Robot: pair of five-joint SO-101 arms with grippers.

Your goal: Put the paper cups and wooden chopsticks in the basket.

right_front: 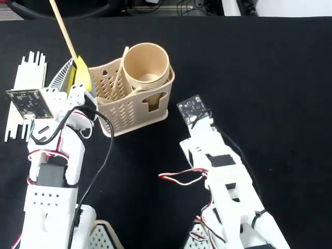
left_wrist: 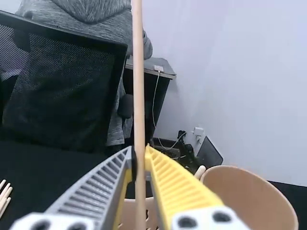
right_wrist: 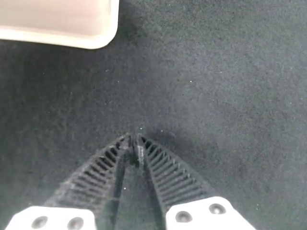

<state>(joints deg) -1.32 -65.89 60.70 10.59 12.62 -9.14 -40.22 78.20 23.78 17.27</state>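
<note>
There was one basket (right_front: 132, 111). In it stood one nested stack of paper cups (right_front: 147, 65) showing about three rims, though the exact number could not be told. There was one raised chopstick (right_front: 63, 26), at least one leaning chopstick (right_front: 119, 72) inside the basket, and a bundle of chopsticks (left_wrist: 5, 194) on the table (right_front: 259, 78).

The chopstick (left_wrist: 137, 72) pinched in the left end effector (left_wrist: 138, 152) runs off the top edge, overhead and at the wrist alike. From the right wrist the basket (right_wrist: 57, 24) is cropped to one corner. Overhead, its wall hides the lower halves of the paper cups (right_front: 148, 65).
</note>
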